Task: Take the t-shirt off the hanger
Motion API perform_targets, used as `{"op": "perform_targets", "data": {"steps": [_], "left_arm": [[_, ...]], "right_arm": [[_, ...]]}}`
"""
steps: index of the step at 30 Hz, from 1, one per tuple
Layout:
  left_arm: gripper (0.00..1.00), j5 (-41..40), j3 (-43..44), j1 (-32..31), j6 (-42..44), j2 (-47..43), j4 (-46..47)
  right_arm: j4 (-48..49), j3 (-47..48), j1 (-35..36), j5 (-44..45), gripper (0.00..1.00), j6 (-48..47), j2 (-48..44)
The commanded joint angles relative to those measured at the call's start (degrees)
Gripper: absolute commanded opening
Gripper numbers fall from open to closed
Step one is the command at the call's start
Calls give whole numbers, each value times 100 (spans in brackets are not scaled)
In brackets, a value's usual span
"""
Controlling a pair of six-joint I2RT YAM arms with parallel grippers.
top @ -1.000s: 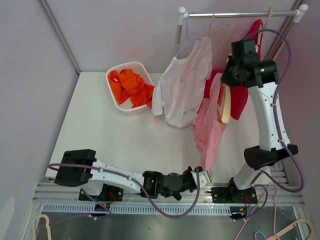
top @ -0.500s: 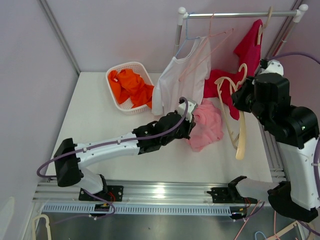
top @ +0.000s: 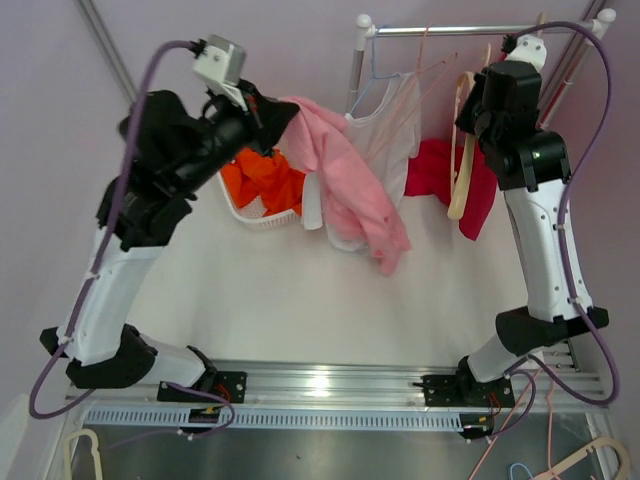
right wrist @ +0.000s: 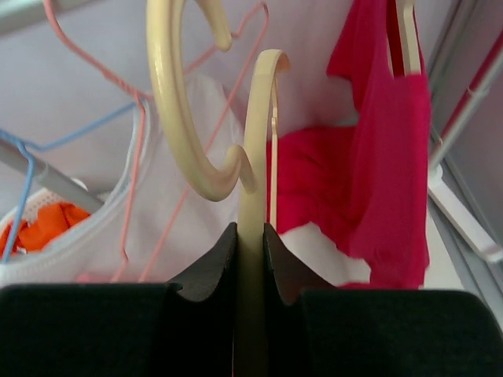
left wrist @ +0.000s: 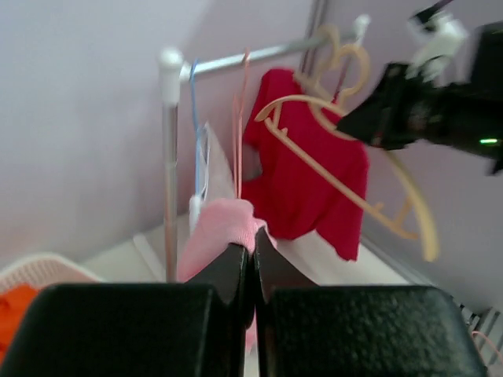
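My left gripper (top: pixel 278 112) is raised high at the back left and shut on the pink t-shirt (top: pixel 350 190), which hangs from it free of any hanger; the shirt also shows in the left wrist view (left wrist: pixel 216 236) between the closed jaws. My right gripper (top: pixel 478 105) is up by the rail and shut on the bare cream hanger (top: pixel 460 150), which shows edge-on in the right wrist view (right wrist: pixel 253 196) with its hook curling up to the left.
A metal rail (top: pixel 470 30) at the back carries a white shirt (top: pixel 385 140) on a blue hanger, a bare pink wire hanger (top: pixel 420 85) and a red shirt (top: pixel 470 185) on a hanger. A white basket (top: pixel 240 205) holding orange cloth stands at back left.
My left arm has swung up from the table to the back left, lifting the pink t-shirt high. My right arm has carried the cream hanger up to the rail.
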Motion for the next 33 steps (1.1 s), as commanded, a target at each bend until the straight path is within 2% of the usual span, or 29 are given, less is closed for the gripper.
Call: {"op": "perform_targets", "data": {"steps": [1, 6, 9, 12, 13, 16, 17, 19, 20, 21, 23, 24, 27, 29, 30, 33], "left_arm": [[1, 1046, 1027, 87, 697, 260, -1117], [1, 625, 494, 201, 1060, -371, -153], [1, 511, 712, 569, 1139, -303, 402], [1, 354, 959, 1035, 1148, 110, 1077], [1, 300, 889, 1237, 1079, 181, 1750], [0, 563, 993, 1711, 641, 689, 2336], [1, 711, 1812, 1844, 508, 1196, 2302], [0, 1159, 2459, 2151, 252, 1734, 2240], [1, 1257, 3219, 2222, 208, 1963, 2362], [1, 1284, 3331, 2310, 121, 2296, 2528], [1, 1354, 3078, 2591, -72, 2448, 3055], [1, 1398, 2999, 2697, -334, 2605, 3623], [1, 1267, 2683, 3031, -732, 3088, 4285], [1, 900, 2515, 3137, -846, 3484, 4288], [1, 802, 2558, 3224, -1012, 3912, 3957], [1, 440, 2489, 3383, -1565, 4346, 3411]], "right_arm": [[611, 922, -193, -192, 0, -381, 417], [1523, 1117, -404, -428, 0, -680, 815], [1587, 1528, -659, -771, 0, -628, 1218], [1394, 2179, -835, -939, 0, -479, 1649], [1385, 2267, -905, -1044, 0, -426, 1711], [1587, 2102, -985, -1255, 0, -285, 1764], [1665, 2075, -1029, -1317, 0, -268, 1782], [1745, 2048, -1064, -1501, 0, -224, 1869], [1815, 2048, -1099, -1563, 0, -223, 1905], [1842, 2057, -1125, -1642, 0, -215, 1992], [1894, 2127, -1161, -1905, 0, -180, 2089], [1912, 2136, -1187, -2002, 0, -162, 2124], [1869, 2206, -1266, -2345, 0, -83, 2309], [1790, 2198, -1301, -2625, 0, 31, 2450], [1772, 2154, -1336, -2653, 0, 49, 2502], [1719, 2154, -1354, -2846, 0, 93, 2652]]}}
